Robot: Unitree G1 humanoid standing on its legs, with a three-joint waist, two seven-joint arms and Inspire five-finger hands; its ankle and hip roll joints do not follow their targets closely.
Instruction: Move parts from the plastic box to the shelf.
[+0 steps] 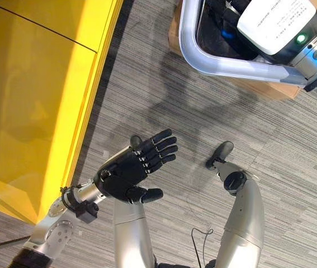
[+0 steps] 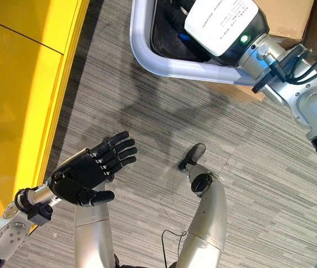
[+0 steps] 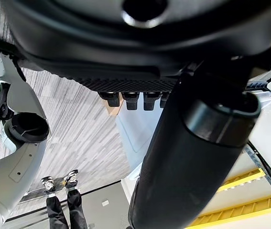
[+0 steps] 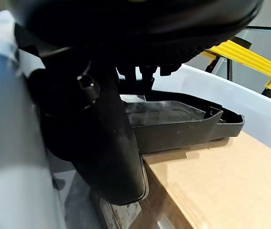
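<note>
The plastic box (image 1: 203, 60) with a pale rim stands on cardboard at the far right. My right arm reaches into it, and my right hand (image 4: 104, 133) is down inside, close over a flat black part (image 4: 183, 125) that lies in the box. It does not have hold of the part. The yellow shelf (image 1: 35, 100) runs along the left. My left hand (image 1: 133, 167) hovers over the carpet just beside the shelf's edge, palm up, fingers (image 2: 113, 151) straight, with nothing in it.
A brown cardboard box (image 1: 270, 89) lies under the plastic box. Grey striped carpet (image 1: 147, 84) covers the floor between shelf and box. A person's legs and shoes (image 3: 61, 200) show further off in the left wrist view.
</note>
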